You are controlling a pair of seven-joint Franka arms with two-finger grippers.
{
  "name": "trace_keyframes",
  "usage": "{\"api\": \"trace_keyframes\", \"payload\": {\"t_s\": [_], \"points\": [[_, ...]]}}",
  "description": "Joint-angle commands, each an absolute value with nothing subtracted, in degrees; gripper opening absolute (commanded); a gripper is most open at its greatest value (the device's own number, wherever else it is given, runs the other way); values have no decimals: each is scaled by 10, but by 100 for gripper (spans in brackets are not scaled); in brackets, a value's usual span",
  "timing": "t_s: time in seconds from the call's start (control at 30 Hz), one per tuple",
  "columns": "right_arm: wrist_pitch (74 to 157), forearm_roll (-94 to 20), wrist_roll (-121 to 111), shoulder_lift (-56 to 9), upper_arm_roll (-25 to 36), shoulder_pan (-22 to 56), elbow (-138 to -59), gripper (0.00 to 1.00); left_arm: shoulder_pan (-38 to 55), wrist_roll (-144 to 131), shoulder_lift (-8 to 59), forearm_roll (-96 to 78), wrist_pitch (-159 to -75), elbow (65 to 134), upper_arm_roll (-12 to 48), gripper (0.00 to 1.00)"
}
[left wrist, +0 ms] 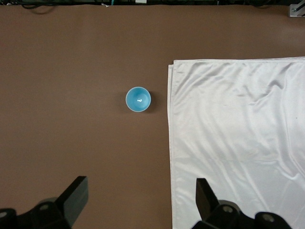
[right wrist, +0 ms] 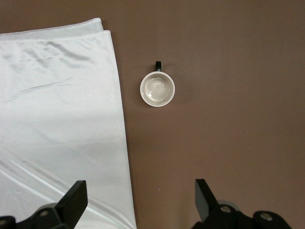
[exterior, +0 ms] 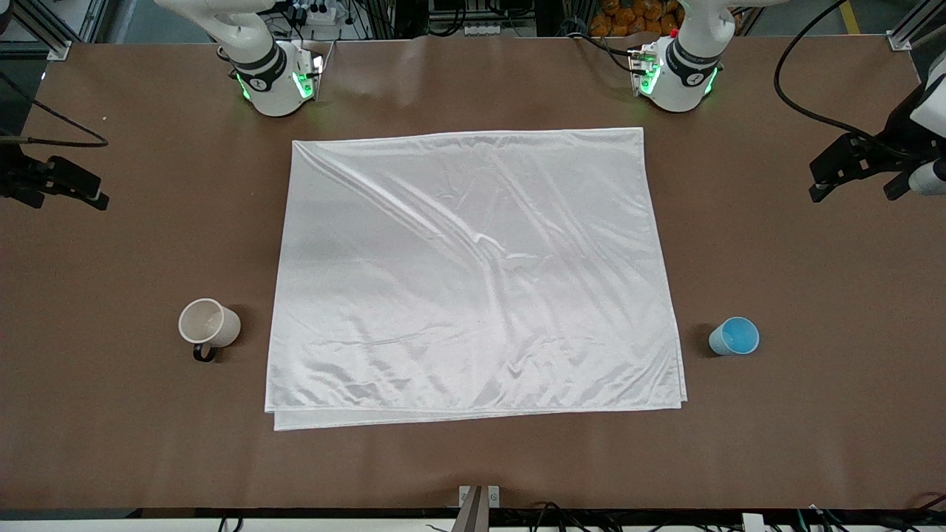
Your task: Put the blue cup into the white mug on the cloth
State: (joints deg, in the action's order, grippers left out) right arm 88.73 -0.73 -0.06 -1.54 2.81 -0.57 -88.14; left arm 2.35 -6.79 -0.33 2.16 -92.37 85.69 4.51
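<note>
cup position governs our first reach: blue cup stands upright at lower right of the front frame, on bare table beside cloth, directly under the spread left gripper; white mug sits lower left beneath the spread right gripper.

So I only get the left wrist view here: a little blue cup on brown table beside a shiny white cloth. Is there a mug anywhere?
Observer: Yes, an off-white ceramic mug with a black loop handle stands upright on the bare brown table, beside the cloth's edge toward the right arm's end.
Operator: Anything in it?
Observer: No, the right wrist view looks straight into its empty cream inside.
Operator: Is the other hand busy?
Observer: The right gripper hangs open over the table near the mug, holding nothing.
</note>
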Motion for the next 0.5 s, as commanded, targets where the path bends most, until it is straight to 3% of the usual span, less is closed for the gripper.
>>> {"api": "trace_keyframes", "payload": {"t_s": [0.0, 0.47], "points": [[887, -2, 3, -23, 27, -18, -874, 100, 27, -63, -7, 17, -919, 857, 43, 100], [920, -10, 4, -69, 28, -32, -872, 100, 25, -61, -6, 17, -919, 860, 43, 100]]}}
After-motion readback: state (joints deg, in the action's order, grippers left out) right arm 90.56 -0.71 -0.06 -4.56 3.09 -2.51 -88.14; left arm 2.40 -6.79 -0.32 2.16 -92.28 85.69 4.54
